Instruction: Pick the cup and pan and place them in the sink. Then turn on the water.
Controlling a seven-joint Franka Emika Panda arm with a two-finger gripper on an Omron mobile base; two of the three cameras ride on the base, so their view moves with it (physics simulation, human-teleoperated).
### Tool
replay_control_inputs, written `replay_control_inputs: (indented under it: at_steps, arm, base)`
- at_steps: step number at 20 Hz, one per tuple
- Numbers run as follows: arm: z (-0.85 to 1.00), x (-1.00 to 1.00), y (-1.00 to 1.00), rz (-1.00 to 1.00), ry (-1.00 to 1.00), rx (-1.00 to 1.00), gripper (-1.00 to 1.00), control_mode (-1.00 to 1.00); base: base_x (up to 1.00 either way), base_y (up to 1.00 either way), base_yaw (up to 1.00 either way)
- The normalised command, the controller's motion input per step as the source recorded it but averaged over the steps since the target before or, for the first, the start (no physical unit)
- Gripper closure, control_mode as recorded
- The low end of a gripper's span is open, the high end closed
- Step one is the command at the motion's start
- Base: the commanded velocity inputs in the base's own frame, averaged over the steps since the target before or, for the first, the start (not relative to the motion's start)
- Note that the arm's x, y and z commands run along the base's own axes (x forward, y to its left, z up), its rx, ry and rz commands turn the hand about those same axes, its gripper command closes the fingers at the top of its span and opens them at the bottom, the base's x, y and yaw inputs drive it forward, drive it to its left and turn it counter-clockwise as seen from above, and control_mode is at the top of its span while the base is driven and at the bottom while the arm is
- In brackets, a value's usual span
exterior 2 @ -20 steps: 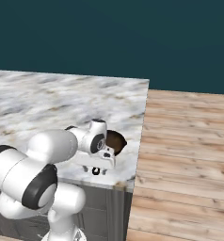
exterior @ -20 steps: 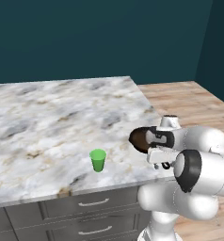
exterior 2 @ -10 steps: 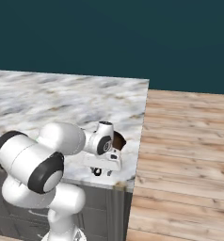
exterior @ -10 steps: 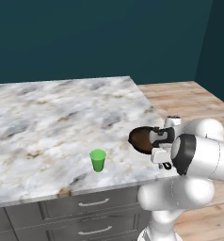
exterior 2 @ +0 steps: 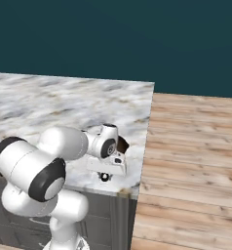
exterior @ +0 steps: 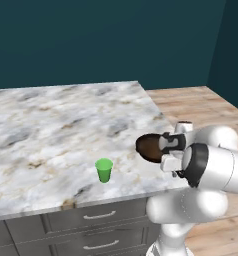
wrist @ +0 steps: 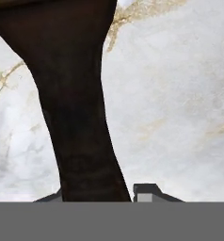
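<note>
Since a second ago the arm has barely moved, still holding the pan [exterior: 148, 147] near the counter's [exterior: 51, 125] right front corner. The hand view shows the end effector [wrist: 97, 193] clamped around its black handle; the left base view shows the cup [exterior: 104, 170] by the front edge.

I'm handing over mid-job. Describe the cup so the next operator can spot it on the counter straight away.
Start from the marble counter and follow its front edge above the grey drawers. The cup stands upright there, well left of the dark pan by the arm. It is a small bright green tumbler without a handle, the only vivid colour on the stone.
</note>
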Motion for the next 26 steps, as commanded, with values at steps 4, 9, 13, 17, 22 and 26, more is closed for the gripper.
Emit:
replay_control_inputs:
  at_steps: [4,9,13,17,22,26]
  arm:
    - [0.86,-0.23,0.18,0.00,-0.01,0.00,1.00,-1.00]
    - [0.96,-0.34,0.17,0.00,-0.01,-0.01,1.00,-1.00]
    - [0.99,-0.20,0.15,0.00,0.00,0.00,1.00,-1.00]
    - [0.94,-0.25,0.00,0.00,0.00,0.00,1.00,-1.00]
    - [0.69,-0.18,0.00,0.00,0.00,0.00,1.00,-1.00]
    - [0.60,-0.18,0.02,0.00,0.00,0.00,1.00,-1.00]
  base:
    - [0.00,0.00,0.00]
    - [0.00,0.00,0.00]
    - [0.00,0.00,0.00]
    - [0.00,0.00,0.00]
    - [0.00,0.00,0.00]
    - [0.00,0.00,0.00]
